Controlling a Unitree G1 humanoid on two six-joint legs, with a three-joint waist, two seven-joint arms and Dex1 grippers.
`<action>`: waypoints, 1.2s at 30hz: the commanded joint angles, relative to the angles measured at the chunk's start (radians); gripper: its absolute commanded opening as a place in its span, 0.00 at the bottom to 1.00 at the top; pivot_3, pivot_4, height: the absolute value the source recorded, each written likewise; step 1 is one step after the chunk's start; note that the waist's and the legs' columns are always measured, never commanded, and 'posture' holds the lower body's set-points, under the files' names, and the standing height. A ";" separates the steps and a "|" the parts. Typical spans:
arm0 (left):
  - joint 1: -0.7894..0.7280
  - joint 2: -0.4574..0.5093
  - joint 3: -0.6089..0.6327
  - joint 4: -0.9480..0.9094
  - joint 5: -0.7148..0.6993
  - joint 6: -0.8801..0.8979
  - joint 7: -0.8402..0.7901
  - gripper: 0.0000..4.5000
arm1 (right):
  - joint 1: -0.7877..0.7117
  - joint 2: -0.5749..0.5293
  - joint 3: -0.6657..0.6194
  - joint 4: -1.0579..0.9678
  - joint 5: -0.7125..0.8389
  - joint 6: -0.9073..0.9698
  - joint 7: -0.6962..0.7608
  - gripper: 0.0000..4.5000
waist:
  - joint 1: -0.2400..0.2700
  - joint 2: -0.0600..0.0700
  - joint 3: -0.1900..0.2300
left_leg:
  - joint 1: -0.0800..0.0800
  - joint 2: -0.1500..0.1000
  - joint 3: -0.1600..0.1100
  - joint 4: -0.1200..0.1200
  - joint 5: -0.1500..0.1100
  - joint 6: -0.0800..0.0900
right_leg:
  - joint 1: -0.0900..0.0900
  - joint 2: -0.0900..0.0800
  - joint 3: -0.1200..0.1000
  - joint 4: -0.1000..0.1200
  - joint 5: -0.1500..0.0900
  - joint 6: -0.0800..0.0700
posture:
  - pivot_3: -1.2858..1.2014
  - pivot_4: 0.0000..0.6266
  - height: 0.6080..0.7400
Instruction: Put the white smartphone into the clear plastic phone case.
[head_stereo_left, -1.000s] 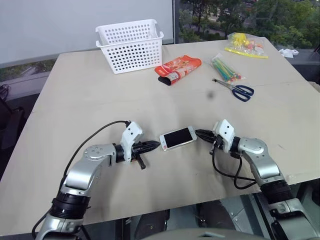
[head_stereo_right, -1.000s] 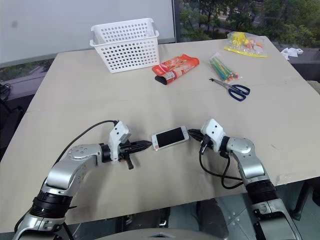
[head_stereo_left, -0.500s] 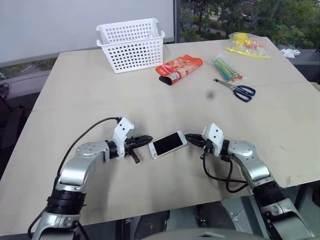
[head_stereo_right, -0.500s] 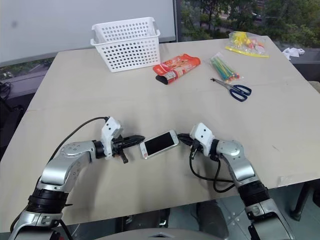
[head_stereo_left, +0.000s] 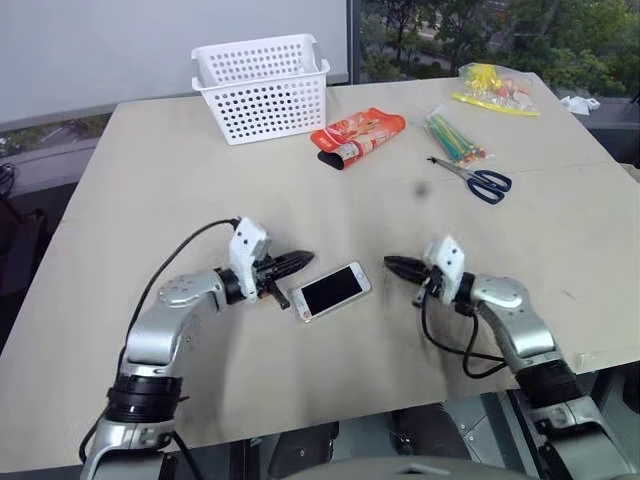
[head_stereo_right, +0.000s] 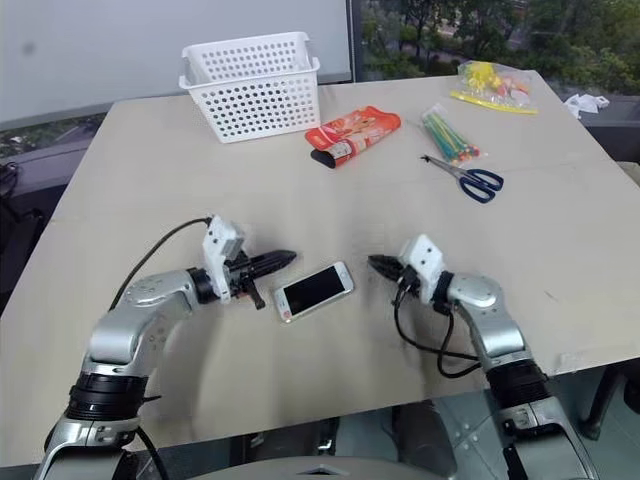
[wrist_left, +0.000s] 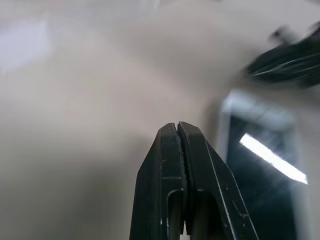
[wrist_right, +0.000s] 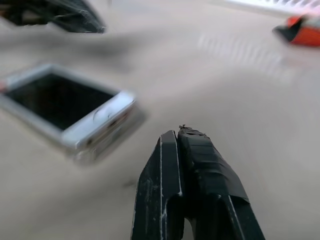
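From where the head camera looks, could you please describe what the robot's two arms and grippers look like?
Both arms have silver-grey metal shells with black ribbed sections nearer the body. Each wrist carries a white block, and a black cable loops from it back along the arm. The left gripper and right gripper each end in two slim black fingers tapering to a point.

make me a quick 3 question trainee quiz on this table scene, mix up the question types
1. True or false: the right gripper is clamped on the white smartphone.
2. Which lies closest to the scissors? A) white basket B) bundle of coloured sticks C) the smartphone
3. Fill in: the left gripper has its jaws ____.

Key
1. False: its jaws are shut on nothing, apart from the phone, which lies screen up on the table.
2. B
3. shut
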 joint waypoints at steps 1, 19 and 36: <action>0.059 0.031 -0.083 -0.073 0.002 0.030 -0.044 0.00 | -0.005 0.045 0.017 -0.071 0.072 0.020 0.026 0.01 | -0.005 0.000 0.000 | 0.001 0.001 0.001 -0.001 0.000 0.000 | 0.000 0.001 0.001 0.000 0.000 0.000 | 0.52 0.24 1.00; 0.077 0.045 -0.185 0.045 0.181 -0.074 0.025 0.00 | -0.036 -0.040 0.195 0.125 -0.176 -0.030 0.052 0.01 | 0.003 -0.001 -0.006 | 0.004 0.001 0.002 0.002 0.000 0.000 | 0.002 0.003 0.003 0.001 -0.002 -0.003 | 0.52 0.24 1.00; 0.092 0.039 -0.192 0.053 0.182 -0.084 0.025 0.00 | -0.053 0.089 0.082 0.073 0.008 -0.058 0.064 0.01 | 0.002 -0.003 -0.008 | 0.004 0.003 0.003 0.002 0.000 0.000 | 0.001 0.005 0.004 0.001 0.000 -0.007 | 0.52 0.24 1.00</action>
